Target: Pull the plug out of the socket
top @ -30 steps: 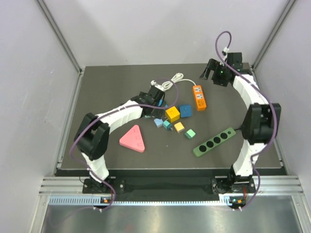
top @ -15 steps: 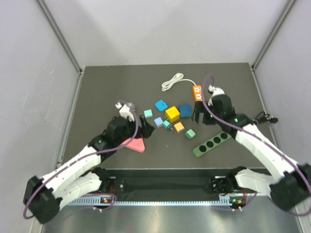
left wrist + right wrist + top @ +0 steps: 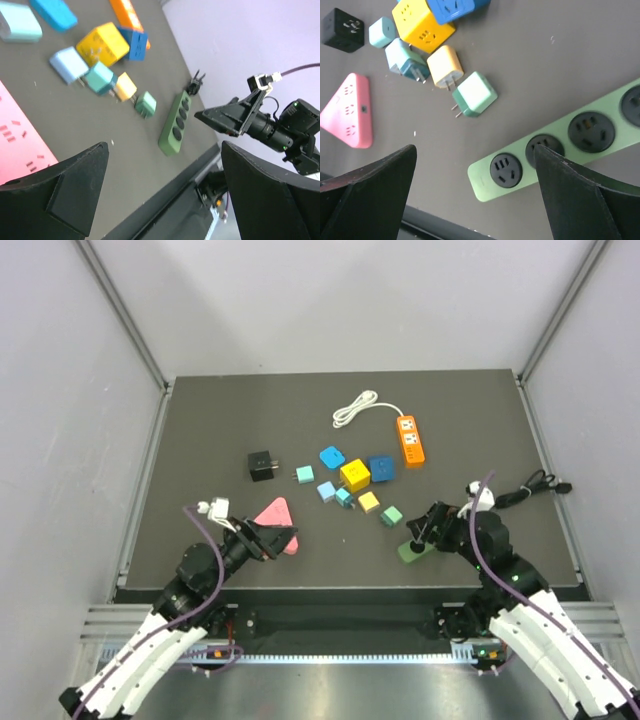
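A black cube socket (image 3: 264, 465) sits left of centre, and a small teal plug (image 3: 304, 475) lies apart beside it. The cube also shows in the right wrist view (image 3: 342, 30) with the teal plug (image 3: 382, 31). My left gripper (image 3: 272, 538) is open and empty, high over the pink triangular socket (image 3: 280, 512). My right gripper (image 3: 425, 530) is open and empty over the near end of the green power strip (image 3: 560, 145). The strip's visible sockets hold nothing. In the wrist views both grippers (image 3: 165, 200) (image 3: 480, 200) have their jaws wide apart.
A yellow cube (image 3: 354, 475), blue cube (image 3: 381, 468), orange strip (image 3: 409, 439) with white cable (image 3: 355, 407), and several small coloured plugs (image 3: 369, 502) cluster mid-table. A black cable (image 3: 530, 488) lies right. The table's near edge is just behind both grippers.
Both arms have drawn back toward the near edge. The left arm no longer covers the black cube, which now lies in the open beside the teal plug.
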Tool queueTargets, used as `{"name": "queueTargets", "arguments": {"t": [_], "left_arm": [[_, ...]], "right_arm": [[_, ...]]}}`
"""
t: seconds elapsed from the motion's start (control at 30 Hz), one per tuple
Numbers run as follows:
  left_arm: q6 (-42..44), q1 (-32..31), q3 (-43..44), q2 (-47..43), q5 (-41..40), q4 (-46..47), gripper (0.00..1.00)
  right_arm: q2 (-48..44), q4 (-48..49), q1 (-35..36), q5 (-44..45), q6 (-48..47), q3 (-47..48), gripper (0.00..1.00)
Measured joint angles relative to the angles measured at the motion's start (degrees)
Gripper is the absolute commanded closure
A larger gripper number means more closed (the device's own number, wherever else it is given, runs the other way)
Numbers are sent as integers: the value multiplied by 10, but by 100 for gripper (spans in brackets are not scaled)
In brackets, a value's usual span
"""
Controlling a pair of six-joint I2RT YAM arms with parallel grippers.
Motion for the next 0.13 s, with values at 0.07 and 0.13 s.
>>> {"name": "queueTargets", "arguments": {"t": [0.07,0.13], "left_arm": [[-10,0,-17,15,21,12,2],[-24,0,-37,22,42,22,2]], "right_arm": [[-25,9,0,-13,22,-31,0],[-51,11,1,-26,42,-66,0]]}}
